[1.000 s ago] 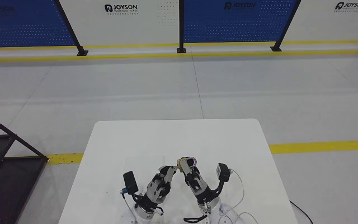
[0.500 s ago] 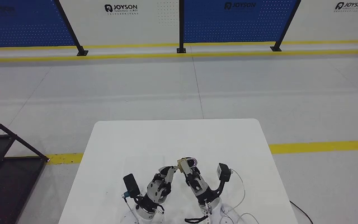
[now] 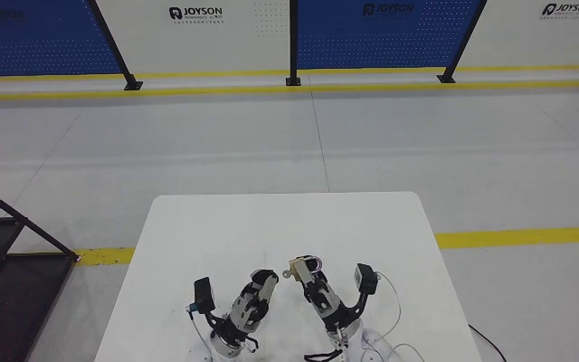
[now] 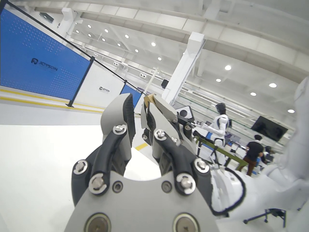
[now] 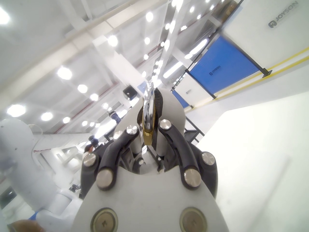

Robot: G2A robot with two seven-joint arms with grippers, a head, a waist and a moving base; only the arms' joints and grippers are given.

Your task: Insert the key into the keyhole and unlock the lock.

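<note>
Well above the near middle of the white table (image 3: 271, 222), my right gripper (image 3: 308, 270) is shut on a brass padlock (image 3: 299, 265). In the right wrist view the padlock (image 5: 147, 118) stands edge-on between the pads, brass body below and silver shackle above, inside the right gripper (image 5: 150, 95). A small key (image 3: 286, 272) juts from the lock's side toward the left arm. My left gripper (image 3: 267, 277) sits a short gap away from it, open and holding nothing. In the left wrist view the left gripper (image 4: 137, 106) points at the brass lock (image 4: 147, 98).
White cables (image 3: 391, 312) loop on the table by the right arm near the front edge. A black frame (image 3: 27, 237) stands on the floor left of the table. The far half of the table is bare white surface.
The left gripper, which was touching the lock's side, has drawn back toward the near left and now stands apart from it. The right gripper still holds the lock in about the same place.
</note>
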